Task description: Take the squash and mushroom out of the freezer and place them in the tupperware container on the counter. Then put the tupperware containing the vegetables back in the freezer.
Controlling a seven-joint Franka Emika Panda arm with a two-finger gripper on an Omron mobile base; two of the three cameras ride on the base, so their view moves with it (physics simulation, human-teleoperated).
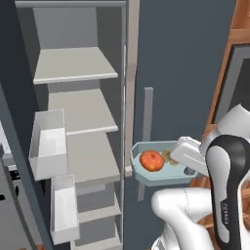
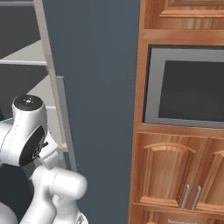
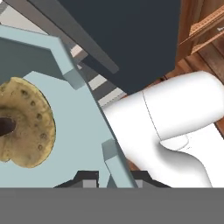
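Your gripper (image 3: 109, 177) is clamped on the pale teal translucent tray (image 1: 158, 174), round orange-red squash (image 1: 151, 160) and brown mushroom (image 3: 24, 122) inside; only shelving it in the dark grey-blue freezer (image 1: 83, 156) remains.

white arm (image 2: 30, 144) beside the dark freezer (image 2: 96, 87), wooden cabinets (image 2: 175, 175) at right

Base views flanking freezer (image 1: 73, 97); close hand view.
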